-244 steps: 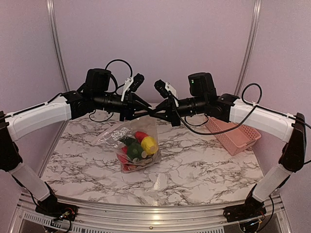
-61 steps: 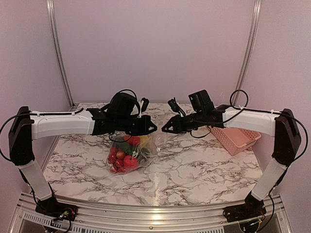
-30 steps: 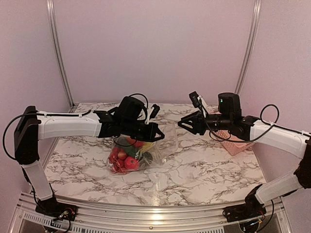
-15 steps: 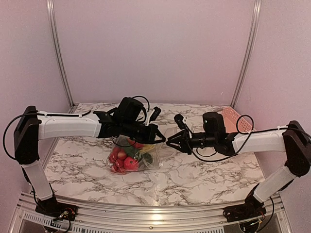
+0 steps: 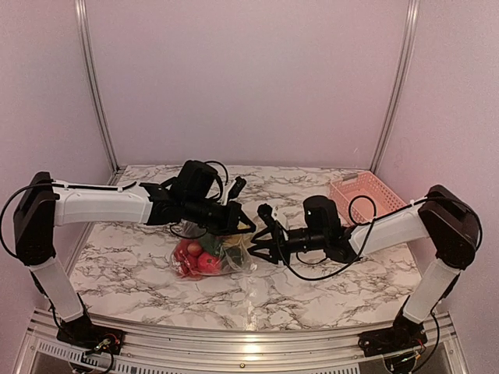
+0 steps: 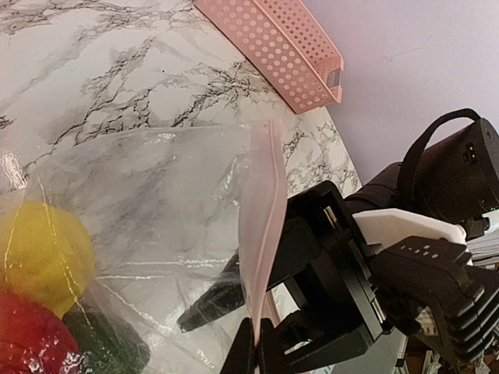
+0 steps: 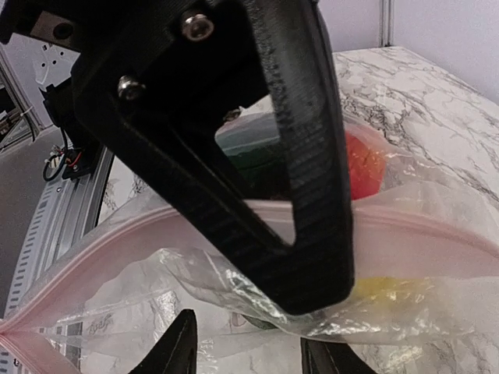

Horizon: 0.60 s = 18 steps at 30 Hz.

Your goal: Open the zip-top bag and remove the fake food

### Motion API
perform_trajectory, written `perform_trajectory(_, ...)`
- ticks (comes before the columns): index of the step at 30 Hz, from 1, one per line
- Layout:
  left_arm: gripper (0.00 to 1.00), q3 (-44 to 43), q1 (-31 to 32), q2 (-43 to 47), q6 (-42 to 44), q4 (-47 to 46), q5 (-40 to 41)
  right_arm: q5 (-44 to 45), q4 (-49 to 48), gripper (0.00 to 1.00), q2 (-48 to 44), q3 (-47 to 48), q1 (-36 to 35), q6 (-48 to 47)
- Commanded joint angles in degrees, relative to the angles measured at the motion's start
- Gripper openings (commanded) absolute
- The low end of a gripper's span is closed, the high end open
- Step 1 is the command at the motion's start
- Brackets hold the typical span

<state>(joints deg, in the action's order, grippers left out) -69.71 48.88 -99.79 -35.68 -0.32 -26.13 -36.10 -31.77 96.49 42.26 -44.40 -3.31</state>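
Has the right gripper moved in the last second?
Yes. The right gripper has swung left, away from the pink basket, up to the zip-top bag.

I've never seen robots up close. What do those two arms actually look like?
Both the left arm and the right arm have long white shells joined by chunky black joints. Their far ends are mostly black, finishing in slim, ribbed black jaws fixed with small screws. Thin black cables loop loosely along each.
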Motion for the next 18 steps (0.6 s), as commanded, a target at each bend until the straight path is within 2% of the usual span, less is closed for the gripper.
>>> perform_trajectory(1, 0.0, 3.7, -1.1, 2.8, -2.5, -3.7, -1.8, -0.6, -4.9, 0.44, 2.1, 1.7, -2.1, -0.9)
perform_trajectory(18, 0.0, 4.2, -2.6, -0.3, -4.5, -8.1, -7.9, 0.6, -11.4, 0.46, 11.2, 4.0, -2.3, 1.2)
